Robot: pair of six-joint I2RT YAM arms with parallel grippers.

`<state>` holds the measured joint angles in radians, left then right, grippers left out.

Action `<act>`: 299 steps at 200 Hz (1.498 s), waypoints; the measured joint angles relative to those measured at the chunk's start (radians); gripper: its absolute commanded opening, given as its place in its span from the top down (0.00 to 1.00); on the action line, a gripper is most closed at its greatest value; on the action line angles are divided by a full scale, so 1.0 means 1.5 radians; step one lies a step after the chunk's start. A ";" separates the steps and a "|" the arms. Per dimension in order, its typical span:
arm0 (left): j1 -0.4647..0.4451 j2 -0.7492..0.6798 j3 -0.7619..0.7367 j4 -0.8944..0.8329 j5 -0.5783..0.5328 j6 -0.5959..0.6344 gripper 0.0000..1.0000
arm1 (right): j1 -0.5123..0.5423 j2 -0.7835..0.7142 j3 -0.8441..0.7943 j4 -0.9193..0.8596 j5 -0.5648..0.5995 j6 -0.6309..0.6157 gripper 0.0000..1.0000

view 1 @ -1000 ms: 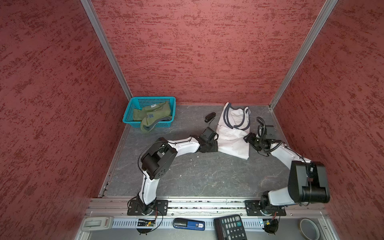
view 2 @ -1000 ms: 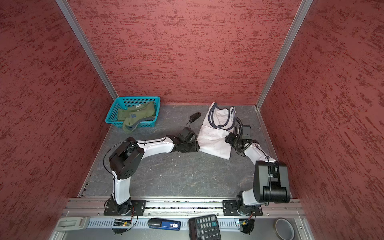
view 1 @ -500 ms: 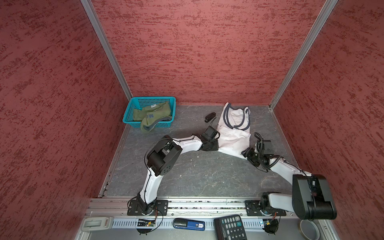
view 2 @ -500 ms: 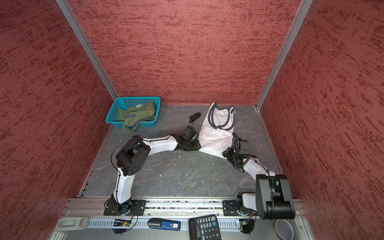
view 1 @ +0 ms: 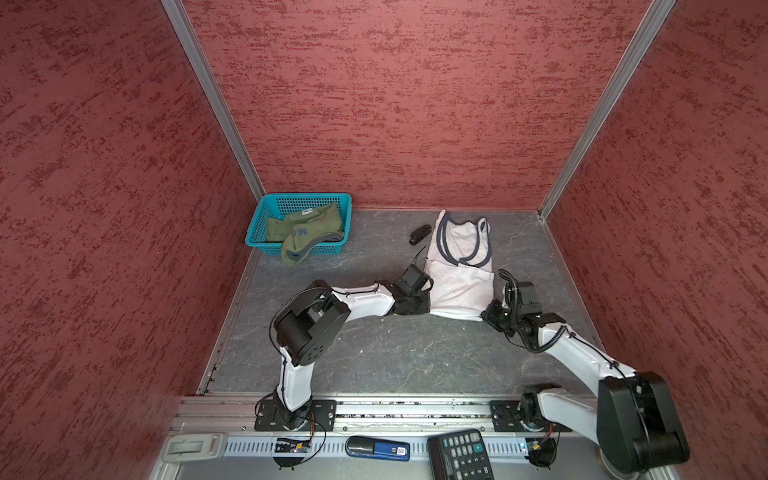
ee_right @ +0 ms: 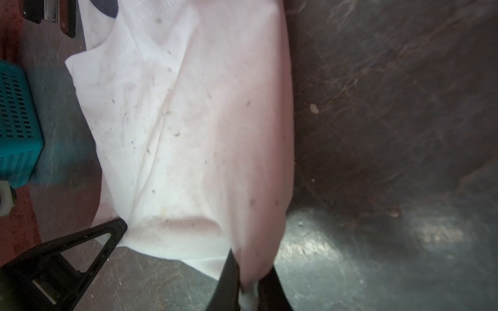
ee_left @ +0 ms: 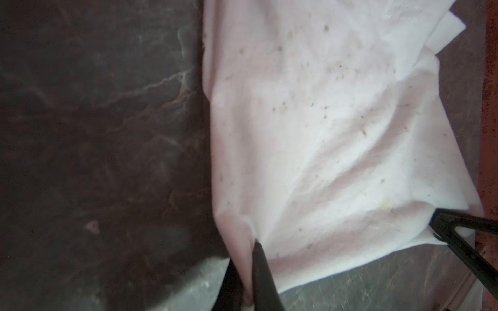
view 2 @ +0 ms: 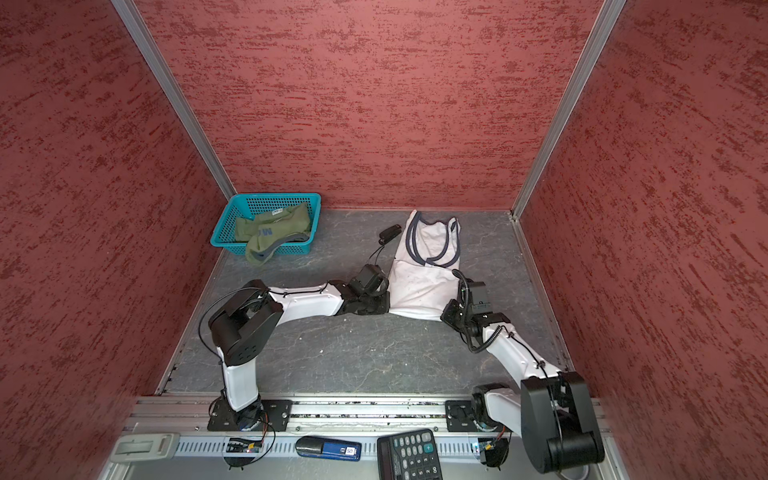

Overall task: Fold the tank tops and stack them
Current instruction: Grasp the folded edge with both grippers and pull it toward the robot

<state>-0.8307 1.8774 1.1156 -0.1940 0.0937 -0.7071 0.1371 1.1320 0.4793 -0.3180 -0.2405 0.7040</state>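
Left gripper point(ee_left: 246, 272) and right gripper point(ee_right: 249, 280), spread a second ago, now pinch both near corners of the white tank top point(view 1: 457, 286); you can likely begin folding.

I see three red, rough-textured walls point(view 1: 395, 104) boxing in a dark grey, veined floor point(view 1: 395, 357) — aluminium posts point(view 1: 216, 99) in both back corners, a metal rail point(view 1: 395, 409) along the near edge.
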 measured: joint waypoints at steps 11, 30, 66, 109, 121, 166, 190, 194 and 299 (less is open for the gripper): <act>-0.012 -0.035 -0.028 -0.001 -0.010 -0.009 0.96 | 0.012 -0.020 0.000 -0.023 0.001 0.003 0.93; -0.035 -0.092 -0.072 -0.006 -0.024 -0.027 0.95 | 0.038 -0.059 0.000 -0.069 0.005 0.012 0.93; -0.080 -0.171 -0.124 -0.043 -0.037 -0.073 0.91 | 0.075 -0.148 0.017 -0.174 0.005 0.027 0.91; -0.131 -0.231 -0.140 -0.087 -0.039 -0.126 0.84 | 0.089 -0.207 0.030 -0.240 0.002 0.040 0.90; -0.131 -0.235 -0.152 -0.087 -0.038 -0.136 0.82 | 0.091 -0.212 0.005 -0.234 -0.005 0.050 0.90; -0.109 -0.210 -0.205 -0.089 -0.012 -0.156 0.65 | 0.098 -0.218 -0.084 -0.225 -0.025 0.084 0.78; -0.109 -0.207 -0.217 -0.087 -0.004 -0.161 0.56 | 0.099 -0.221 -0.095 -0.215 -0.032 0.093 0.63; -0.110 -0.207 -0.218 -0.086 -0.004 -0.159 0.55 | 0.099 -0.222 -0.096 -0.215 -0.032 0.097 0.60; -0.171 -0.242 -0.221 -0.080 -0.033 -0.126 0.50 | 0.101 -0.285 -0.098 -0.291 0.001 0.101 0.52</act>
<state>-1.0878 1.5150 0.7845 -0.3134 0.0444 -0.8963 0.2890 0.7040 0.3317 -0.7551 -0.2386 0.8562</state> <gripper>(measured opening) 0.506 0.491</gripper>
